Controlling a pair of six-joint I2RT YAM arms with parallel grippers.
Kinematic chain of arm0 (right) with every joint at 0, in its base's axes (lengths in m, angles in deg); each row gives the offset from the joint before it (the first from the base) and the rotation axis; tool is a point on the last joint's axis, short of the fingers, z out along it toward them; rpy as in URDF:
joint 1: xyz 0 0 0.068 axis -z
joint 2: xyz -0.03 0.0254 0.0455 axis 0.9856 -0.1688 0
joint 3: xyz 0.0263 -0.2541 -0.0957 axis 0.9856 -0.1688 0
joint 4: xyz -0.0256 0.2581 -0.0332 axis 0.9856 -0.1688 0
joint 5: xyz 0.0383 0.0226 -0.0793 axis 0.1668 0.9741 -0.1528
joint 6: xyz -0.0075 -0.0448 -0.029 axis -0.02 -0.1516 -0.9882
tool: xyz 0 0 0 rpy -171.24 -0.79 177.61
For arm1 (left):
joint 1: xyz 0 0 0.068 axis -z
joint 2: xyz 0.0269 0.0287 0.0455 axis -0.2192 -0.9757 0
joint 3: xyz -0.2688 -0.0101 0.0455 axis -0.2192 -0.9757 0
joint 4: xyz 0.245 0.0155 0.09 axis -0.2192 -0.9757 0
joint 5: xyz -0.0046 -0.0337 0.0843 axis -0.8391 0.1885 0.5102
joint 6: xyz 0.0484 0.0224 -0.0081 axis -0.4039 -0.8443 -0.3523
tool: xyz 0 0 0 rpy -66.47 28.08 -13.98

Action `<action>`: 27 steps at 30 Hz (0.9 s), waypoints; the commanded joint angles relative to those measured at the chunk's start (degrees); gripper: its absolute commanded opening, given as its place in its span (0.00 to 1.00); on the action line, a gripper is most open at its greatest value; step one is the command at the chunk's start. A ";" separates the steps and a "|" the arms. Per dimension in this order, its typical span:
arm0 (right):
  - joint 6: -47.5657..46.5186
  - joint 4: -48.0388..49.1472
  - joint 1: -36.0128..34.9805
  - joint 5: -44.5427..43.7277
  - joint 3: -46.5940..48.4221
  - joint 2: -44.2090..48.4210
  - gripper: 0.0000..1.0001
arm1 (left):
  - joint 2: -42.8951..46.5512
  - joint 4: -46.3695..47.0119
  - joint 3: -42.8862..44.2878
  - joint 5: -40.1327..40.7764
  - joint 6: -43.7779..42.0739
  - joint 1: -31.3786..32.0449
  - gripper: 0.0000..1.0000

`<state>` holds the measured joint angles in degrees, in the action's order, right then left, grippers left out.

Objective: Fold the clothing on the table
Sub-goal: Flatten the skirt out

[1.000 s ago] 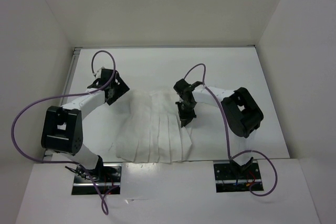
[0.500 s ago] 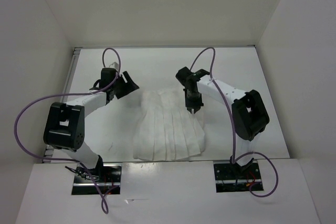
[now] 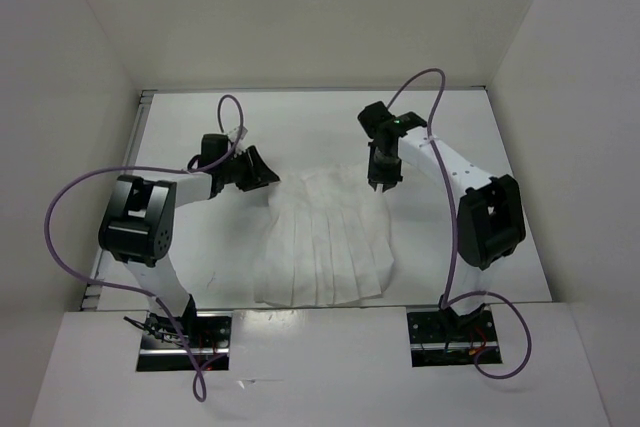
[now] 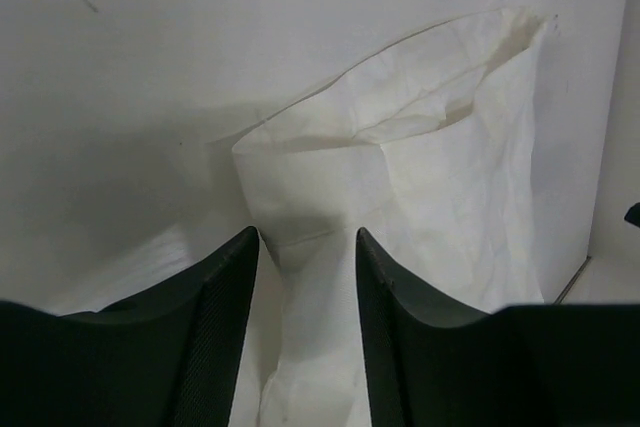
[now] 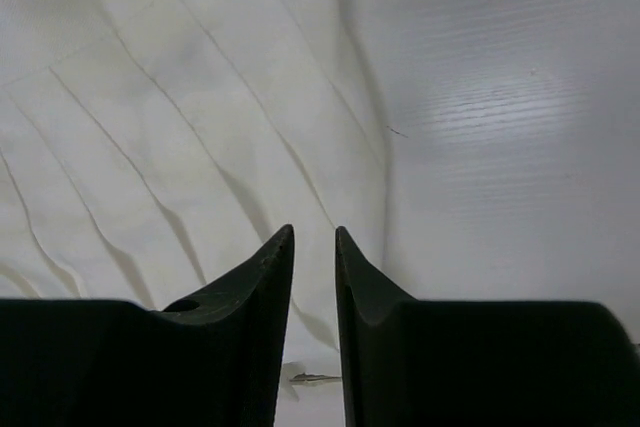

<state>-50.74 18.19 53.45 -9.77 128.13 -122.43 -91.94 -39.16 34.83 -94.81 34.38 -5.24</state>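
Table (image 3: pixel 310 127) — white, within white walls (image 3: pixel 300 17)

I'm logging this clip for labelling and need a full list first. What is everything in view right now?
clothing: one, white, creased, lying mid-table toward the near edge
table: one, white, under the clothing
metal edge strip: one, grey, along the table's left side
walls: white, enclosing the table
cables: two, purple, one looping off each arm
base plates: two, dark, at the near edge
left arm: one, black and white, left side
right arm: one, black and white, right side
left gripper: black, jaws apart at the clothing's far left corner
right gripper: black, jaws slightly apart over the clothing's far right edge
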 commanded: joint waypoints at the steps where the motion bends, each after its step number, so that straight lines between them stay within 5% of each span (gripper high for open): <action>1: -0.35 0.28 1.42 -0.09 1.22 3.08 0.29 | -1.67 4.65 1.89 -5.36 -2.06 -0.21 0.51; 4: -0.35 1.43 3.18 -0.09 1.21 3.08 0.34 | -3.60 4.65 1.89 -5.37 -2.06 0.84 0.44; 9: -4.63 11.85 6.43 3.16 1.74 2.55 0.59 | -6.41 6.76 2.50 -6.87 -0.83 0.84 0.00; 17: -14.14 22.25 7.05 -3.33 4.02 -7.80 0.61 | -4.65 5.35 3.03 -5.72 -0.82 0.84 0.00; 27: -17.49 30.44 8.81 -0.53 2.79 -12.65 0.54 | -5.19 4.83 3.56 -6.25 -0.82 0.84 0.00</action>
<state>-66.21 42.54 61.47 -9.95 130.32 -134.78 -97.69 -36.27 36.73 -99.23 34.81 -4.59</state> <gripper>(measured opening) 0.547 0.016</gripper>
